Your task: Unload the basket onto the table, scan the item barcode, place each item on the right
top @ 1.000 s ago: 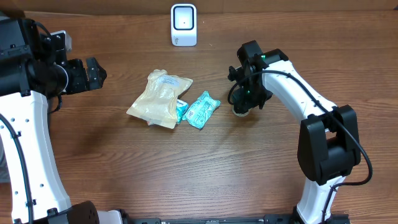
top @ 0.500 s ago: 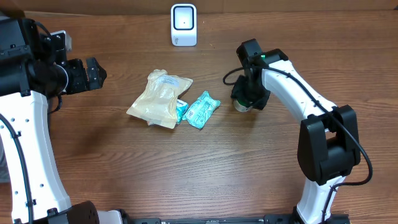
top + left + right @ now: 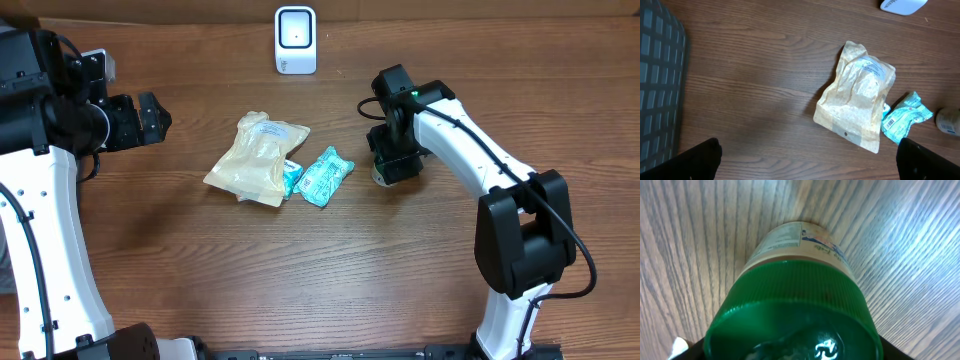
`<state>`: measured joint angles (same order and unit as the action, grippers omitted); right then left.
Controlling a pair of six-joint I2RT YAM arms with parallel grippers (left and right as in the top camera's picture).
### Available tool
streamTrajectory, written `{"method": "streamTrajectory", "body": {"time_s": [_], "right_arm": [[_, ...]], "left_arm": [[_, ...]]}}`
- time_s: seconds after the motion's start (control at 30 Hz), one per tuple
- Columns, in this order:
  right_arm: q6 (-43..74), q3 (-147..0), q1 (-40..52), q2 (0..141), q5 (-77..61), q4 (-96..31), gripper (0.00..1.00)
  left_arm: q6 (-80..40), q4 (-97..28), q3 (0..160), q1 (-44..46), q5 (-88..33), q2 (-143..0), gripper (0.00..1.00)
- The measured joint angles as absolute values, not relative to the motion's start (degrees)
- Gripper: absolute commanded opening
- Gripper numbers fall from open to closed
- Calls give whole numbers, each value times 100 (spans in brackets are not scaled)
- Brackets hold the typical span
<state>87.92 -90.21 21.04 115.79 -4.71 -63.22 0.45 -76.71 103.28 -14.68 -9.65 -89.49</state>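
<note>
A jar with a green lid (image 3: pixel 800 280) stands upright on the wooden table. My right gripper (image 3: pixel 395 160) hangs straight over it, jaws on either side of the lid (image 3: pixel 792 352); whether they press on it does not show. From overhead only a sliver of the jar (image 3: pixel 380 179) shows under the gripper. The white scanner (image 3: pixel 296 40) stands at the table's far edge. My left gripper (image 3: pixel 160 118) is at the far left, open and empty (image 3: pixel 807 160), its fingertips (image 3: pixel 705 160) well short of the items.
A beige pouch (image 3: pixel 258 158) and a teal packet (image 3: pixel 326 176) with a barcode lie side by side at mid-table, left of the jar. The left wrist view shows the pouch (image 3: pixel 857 95), the packet (image 3: pixel 905 120), the jar (image 3: pixel 949 121) and the scanner's base (image 3: pixel 902 5).
My right gripper has shifted a little left and turned over the jar, which now stands nearly hidden beneath it. The left arm has not moved.
</note>
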Motion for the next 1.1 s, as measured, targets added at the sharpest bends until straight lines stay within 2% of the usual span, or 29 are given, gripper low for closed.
{"method": "streamTrajectory", "body": {"time_s": [0.17,0.5,0.9,1.1], "right_arm": [[8685,-9021,2110,11583,-502,-6318,100],[7188,-9063,2110,11583,204,-6545,100],[3186,-10737,2104,11253,556,-7349,100],[1426,-10831,2102,11085,558,-7459,100]], "left_arm": [[45,-7671,10328,-1468,-965,-8949,100],[45,-7671,10326,-1468,-965,-8949,100],[45,-7669,10326,-1468,-965,-8949,100],[45,-7669,10328,-1468,-965,-8949,99]]}}
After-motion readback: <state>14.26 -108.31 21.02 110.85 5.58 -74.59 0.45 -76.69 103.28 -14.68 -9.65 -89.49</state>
